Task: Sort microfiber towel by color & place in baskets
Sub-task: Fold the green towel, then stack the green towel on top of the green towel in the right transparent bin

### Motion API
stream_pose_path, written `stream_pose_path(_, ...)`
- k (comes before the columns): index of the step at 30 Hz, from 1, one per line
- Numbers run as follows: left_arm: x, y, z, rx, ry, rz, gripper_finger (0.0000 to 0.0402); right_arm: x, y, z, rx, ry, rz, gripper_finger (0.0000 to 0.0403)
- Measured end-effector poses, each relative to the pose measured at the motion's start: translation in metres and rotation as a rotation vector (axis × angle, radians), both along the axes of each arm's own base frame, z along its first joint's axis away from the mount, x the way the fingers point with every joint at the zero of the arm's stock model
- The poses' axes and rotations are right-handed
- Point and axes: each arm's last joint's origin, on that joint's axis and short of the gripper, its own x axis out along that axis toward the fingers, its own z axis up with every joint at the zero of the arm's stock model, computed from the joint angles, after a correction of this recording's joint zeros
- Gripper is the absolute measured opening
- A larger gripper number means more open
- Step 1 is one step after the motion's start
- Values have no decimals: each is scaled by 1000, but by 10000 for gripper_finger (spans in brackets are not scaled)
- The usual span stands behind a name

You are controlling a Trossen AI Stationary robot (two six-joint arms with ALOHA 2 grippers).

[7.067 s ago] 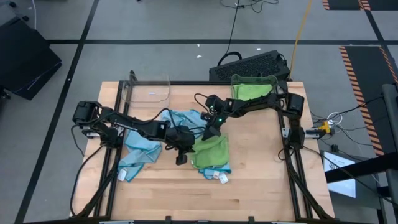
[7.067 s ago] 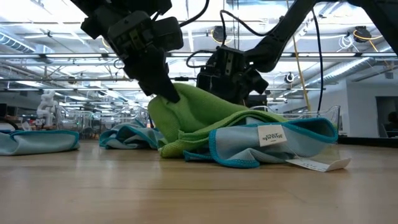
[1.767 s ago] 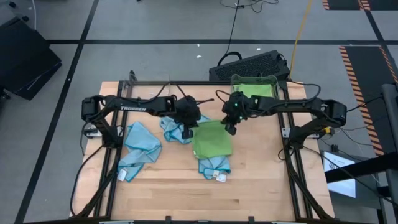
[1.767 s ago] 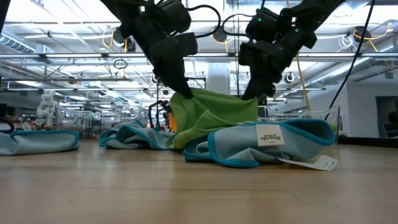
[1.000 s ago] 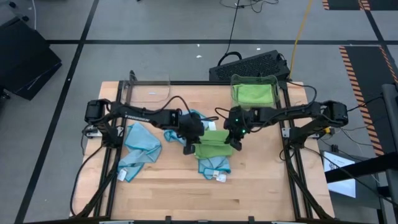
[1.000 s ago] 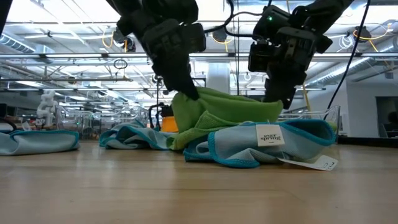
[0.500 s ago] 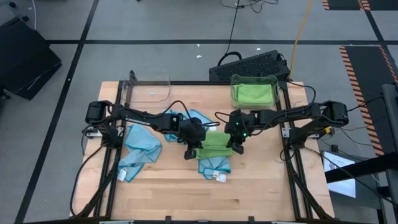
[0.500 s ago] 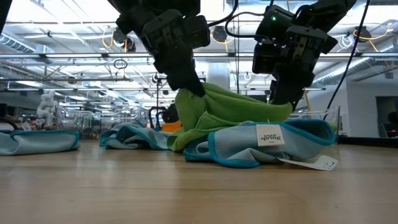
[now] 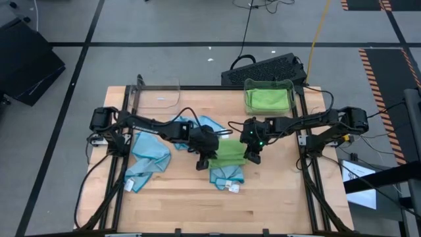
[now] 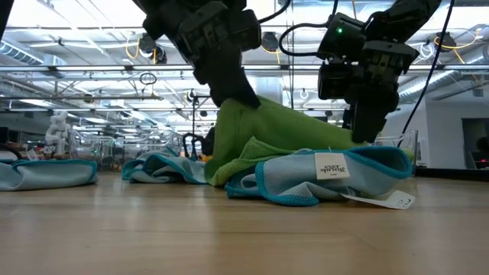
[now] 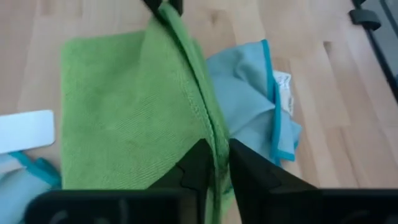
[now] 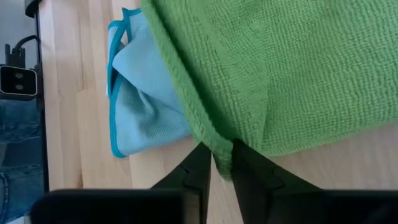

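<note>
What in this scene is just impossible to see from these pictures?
- Low view: the small print on the tag of the blue towel is too small to read.
- High view: the blue towel is mostly covered by the green towel.
- High view: the stack in the right basket shows only its top green layer.

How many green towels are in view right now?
2: one green towel mid-table, pinched between left hand and right hand; one folded in far-right basket. Others may be hidden underneath.
</note>
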Motion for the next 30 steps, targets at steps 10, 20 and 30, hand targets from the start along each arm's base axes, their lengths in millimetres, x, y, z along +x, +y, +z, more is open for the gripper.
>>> stream_pose_path(10, 0, -9, 0, -24, 0, 1, 149, 0, 1, 1, 25, -8, 15, 82)
stream_pose_path(20, 1, 7, 1, -146, 39, 178, 169, -3, 4, 4, 116, 42, -29, 182)
stream_pose_path(30, 7, 23, 7, -386, 31, 367, 105, -32, 0, 36, 157, 137, -337, 264)
